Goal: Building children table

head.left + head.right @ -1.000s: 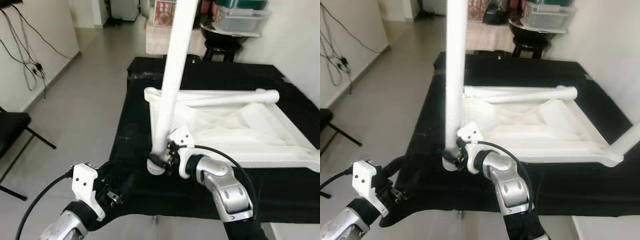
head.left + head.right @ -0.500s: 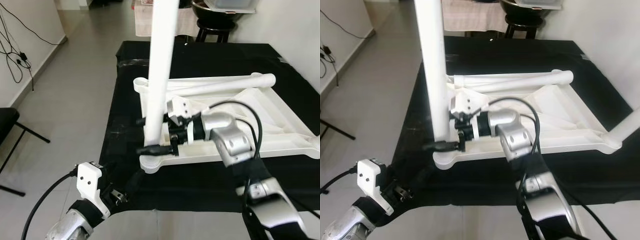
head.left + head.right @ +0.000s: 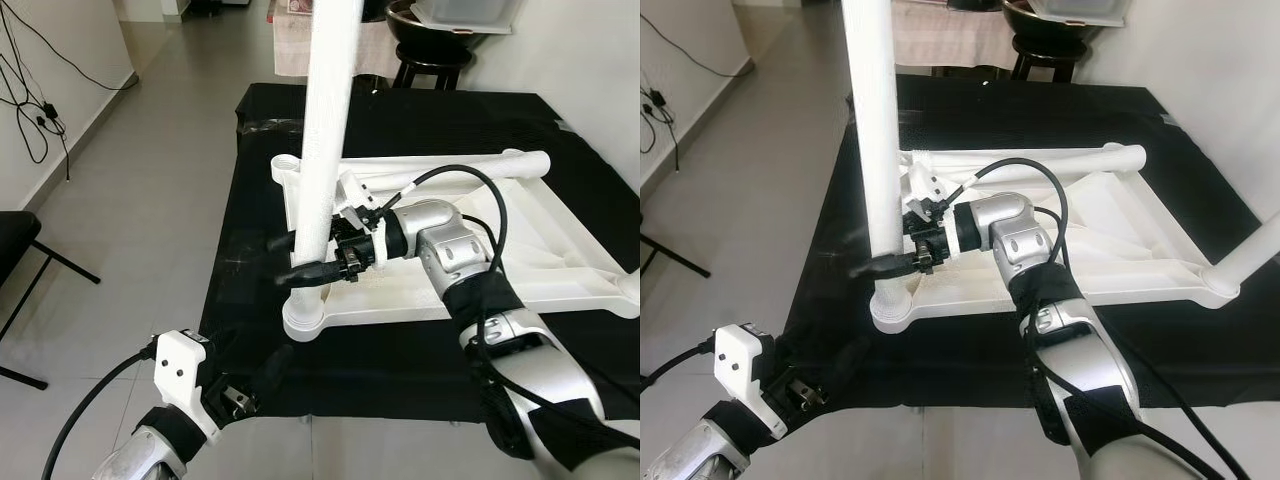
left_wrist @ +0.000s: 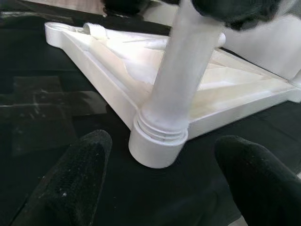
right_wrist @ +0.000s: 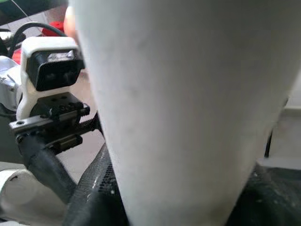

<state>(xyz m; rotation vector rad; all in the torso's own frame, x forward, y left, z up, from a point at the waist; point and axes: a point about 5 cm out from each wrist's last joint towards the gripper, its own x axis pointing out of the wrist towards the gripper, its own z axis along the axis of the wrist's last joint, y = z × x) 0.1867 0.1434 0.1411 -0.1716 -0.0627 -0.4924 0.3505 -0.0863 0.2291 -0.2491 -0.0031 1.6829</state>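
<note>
Left eye view is showing the right gripper w/ its jaws closing round the upright white leg, one black finger on each side, low on the leg just above the corner socket. Right wrist view is agreeing: the leg is sitting tight betw. the fingers. Left gripper is hovering low at the near edge of the surface, jaws standing wide open & holding nothing, both pads apart from the socket, which is lying betw. them in the left wrist view.

Tabletop is lying upside down on the black-covered surface, underside ribs facing up. The gripped leg is standing seated in the near-left corner; thread rings are still showing at the joint in the left wrist view, so prob. it's not screwed fully home. A second leg is rising from the near-right corner. A third leg is lying flat along the far edge of the tabletop, not yet fitted. Can't tell abt a fourth.

Progress, as a guess: approx. halfway, w/ 2 legs up, this one needing tightening, the far corners left, then flipping the table upright.
</note>
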